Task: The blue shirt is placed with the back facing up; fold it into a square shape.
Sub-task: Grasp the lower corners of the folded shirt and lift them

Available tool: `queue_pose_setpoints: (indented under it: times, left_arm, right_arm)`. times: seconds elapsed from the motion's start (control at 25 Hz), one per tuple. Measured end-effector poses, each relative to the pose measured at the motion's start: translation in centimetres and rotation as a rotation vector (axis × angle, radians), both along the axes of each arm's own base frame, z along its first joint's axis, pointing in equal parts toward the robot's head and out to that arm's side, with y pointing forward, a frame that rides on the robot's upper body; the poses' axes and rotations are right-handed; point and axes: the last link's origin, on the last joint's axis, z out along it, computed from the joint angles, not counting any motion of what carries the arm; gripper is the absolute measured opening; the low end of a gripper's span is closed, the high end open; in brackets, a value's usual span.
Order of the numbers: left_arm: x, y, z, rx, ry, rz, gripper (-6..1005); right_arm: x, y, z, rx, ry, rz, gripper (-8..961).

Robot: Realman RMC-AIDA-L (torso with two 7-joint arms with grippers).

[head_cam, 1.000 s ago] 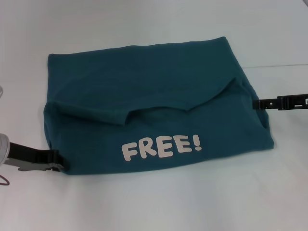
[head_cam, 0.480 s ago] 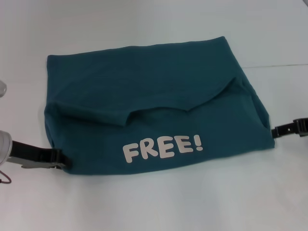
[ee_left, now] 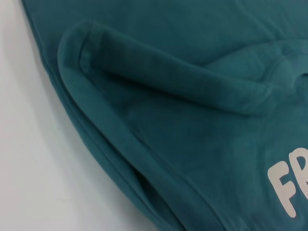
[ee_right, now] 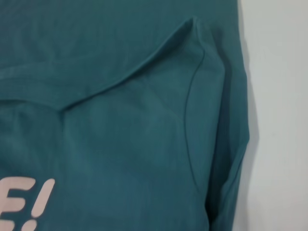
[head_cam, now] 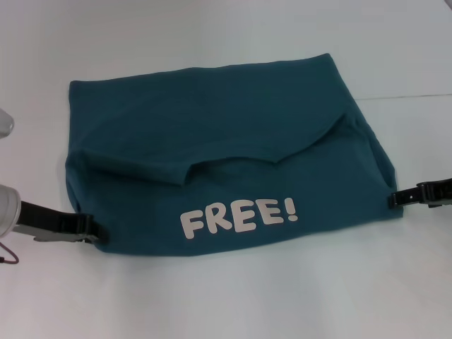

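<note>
1. Since a moment ago, only the right gripper point(head_cam: 393, 200) has shifted, sliding back inward to the blue shirt's point(head_cam: 212, 141) 4 o'clock corner; the shirt hasn't moved.
2. The blue shirt lies mid-table point(head_cam: 226, 304), folded into a wide rectangle, lettering up at 6 o'clock, likely awaiting one last fold.
3. The left gripper point(head_cam: 95, 232) sits at the 8 o'clock corner, apparently ready to lift the near edge; whether either gripper is clenched, I cannot tell.

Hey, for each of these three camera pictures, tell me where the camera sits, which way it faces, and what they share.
Head view: on the robot's head, looking down at the blue shirt on the white table; left gripper and right gripper show at its near corners.
Left wrist view: on the left arm, facing shirt folds; no fingers visible.
Right wrist view: on the right arm, facing the shirt's edge; no fingers visible.
Shared: the FREE! lettering.
</note>
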Motion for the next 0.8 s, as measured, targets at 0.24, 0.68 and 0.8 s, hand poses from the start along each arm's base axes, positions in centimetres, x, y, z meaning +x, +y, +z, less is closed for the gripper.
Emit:
queue_pose_setpoints:
  times: [0.24,0.68,0.8]
  left_arm:
    - [0.1,0.0,0.0,-0.004,0.0,0.003,111]
    - [0.2,-0.1,-0.2,-0.016,-0.004,-0.002,110]
    - [0.3,-0.1,-0.2,-0.015,-0.004,-0.004,110]
  right_arm:
    - [0.2,0.5,-1.0,-0.002,0.005,0.001,912]
    - [0.1,1.2,-1.6,-0.003,-0.004,0.009,671]
    - [0.2,1.3,-1.8,-0.001,-0.002,0.007,553]
